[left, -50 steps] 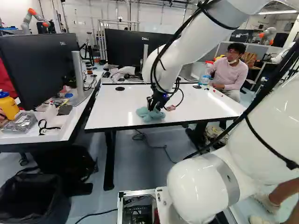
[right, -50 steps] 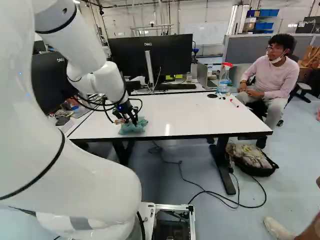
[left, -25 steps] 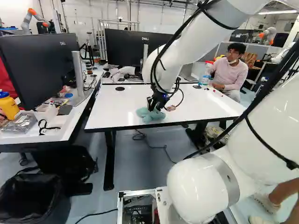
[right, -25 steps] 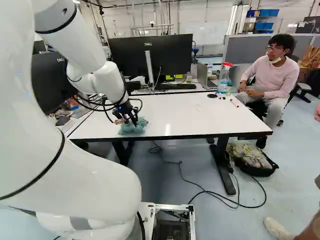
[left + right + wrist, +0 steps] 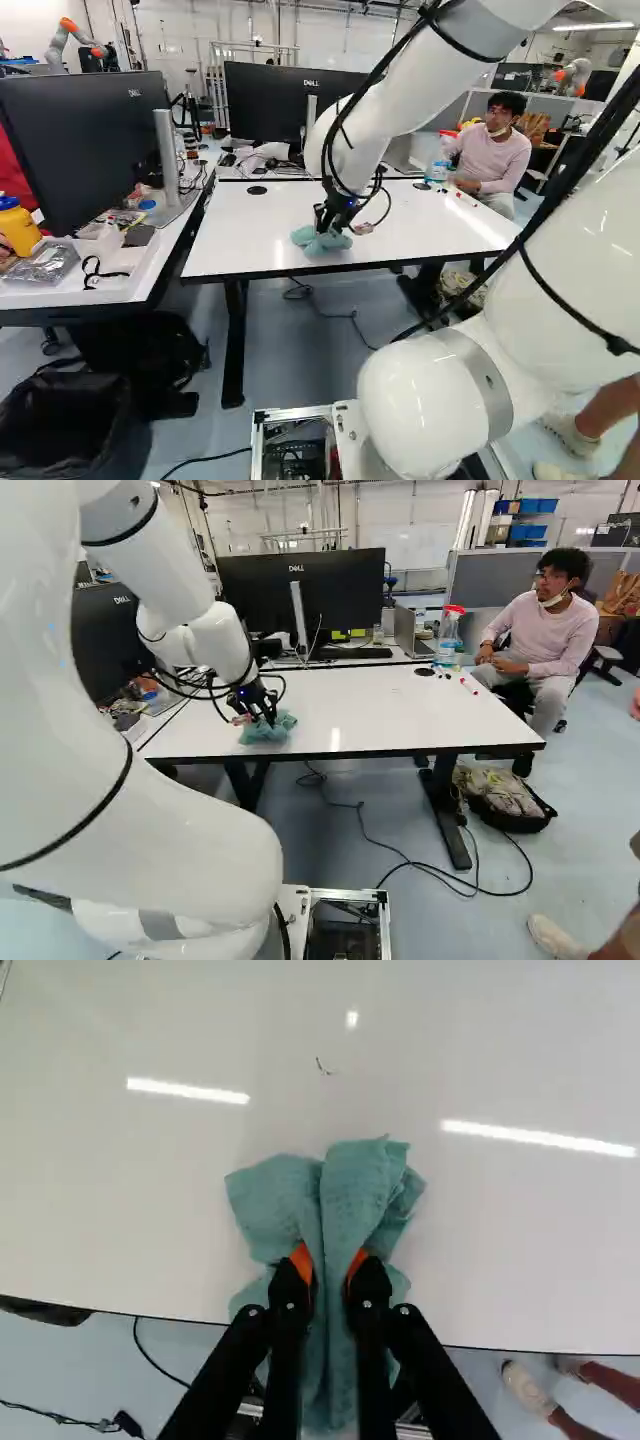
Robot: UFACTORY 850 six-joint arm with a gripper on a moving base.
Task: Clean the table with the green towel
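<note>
My gripper [image 5: 328, 224] points down at the near part of the white table [image 5: 430, 222], left of its middle. In the wrist view the gripper [image 5: 330, 1268] is shut on the green towel [image 5: 355, 1185], which is bunched between its orange pads and spreads out ahead of and beside them. The towel [image 5: 266, 732] lies against the tabletop close to the near edge. A small dark mark [image 5: 323, 1066] shows on the surface ahead of the towel in the wrist view.
Markers [image 5: 467, 685] and a spray bottle [image 5: 448, 637] stand at the table's far right, near a seated person. Monitors [image 5: 300, 595] rise behind. A cluttered side table [image 5: 110, 280] adjoins at left. Another robot [image 5: 72, 38] is far back.
The arm has shifted slightly, carrying the gripped towel a little away from the table's near edge, and a touch rightward in the right base view. The base has stayed put.
</note>
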